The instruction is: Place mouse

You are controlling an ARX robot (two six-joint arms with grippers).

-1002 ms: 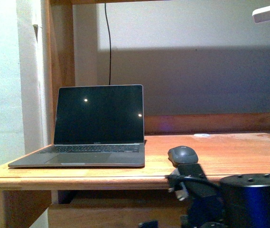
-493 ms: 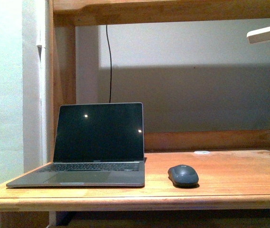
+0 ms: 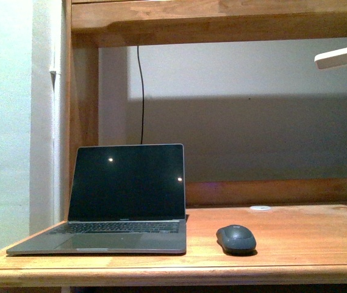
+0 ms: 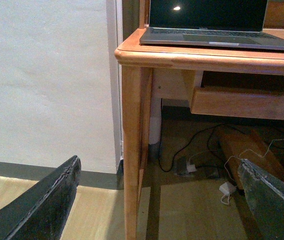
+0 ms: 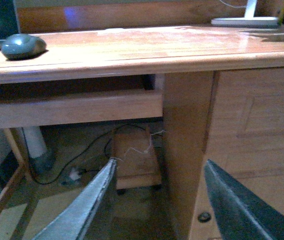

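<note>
Right tool (image 5: 156, 200) spread, empty, matte rounded mouse (image 3: 236, 238), glossy wooden desk (image 3: 307, 232)

Desk with laptop
An open laptop (image 3: 124, 198) is sitting on the wooden desk (image 3: 307, 244), screen dark; a white lamp base (image 5: 244, 21) is standing farther back.

On my front camera, the mouse (image 3: 236, 238) sits on the desk (image 3: 307, 235) just right of the open laptop (image 3: 124, 198), near the front edge; a shelf (image 3: 222, 18) spans above them.

Dark grey mouse (image 3: 236, 238), black-screened grey laptop (image 3: 124, 196), orange-brown wooden desk (image 3: 307, 235), white lamp (image 3: 343, 56).
</note>
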